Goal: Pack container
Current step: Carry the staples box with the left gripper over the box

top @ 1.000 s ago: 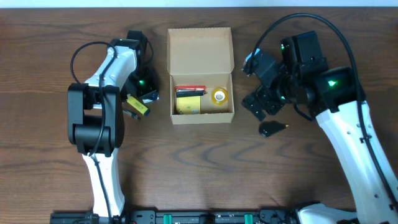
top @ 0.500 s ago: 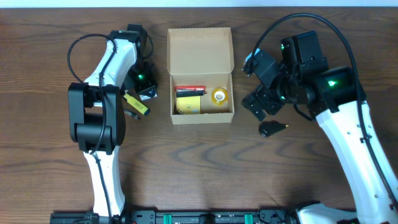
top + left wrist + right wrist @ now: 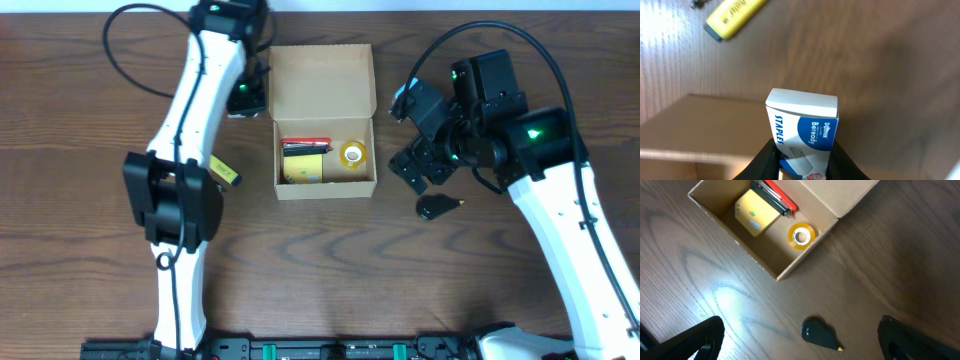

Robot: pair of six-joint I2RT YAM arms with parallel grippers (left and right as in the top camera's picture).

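The tan cardboard container [image 3: 288, 190] sits open at the table's middle, its lid [image 3: 320, 82] folded back. Inside lie a yellow pad [image 3: 303, 168], a red pen [image 3: 305, 144] and a tape roll [image 3: 352, 154]. The container also shows in the right wrist view [image 3: 760, 262]. My left gripper [image 3: 802, 162] is shut on a white and blue staples box [image 3: 802, 132] and hangs by the lid's left edge [image 3: 250, 95]. My right gripper [image 3: 800, 340] is open above a black teardrop-shaped item [image 3: 817, 333] [image 3: 437, 207], which lies right of the container.
A yellow highlighter [image 3: 224, 172] lies on the wood left of the container; it also shows in the left wrist view [image 3: 735, 17]. The right arm's body [image 3: 470, 120] stands right of the container.
My left arm has swung from beside the highlighter up toward the back, now at the lid's left edge, holding the staples box. The right arm has not moved.
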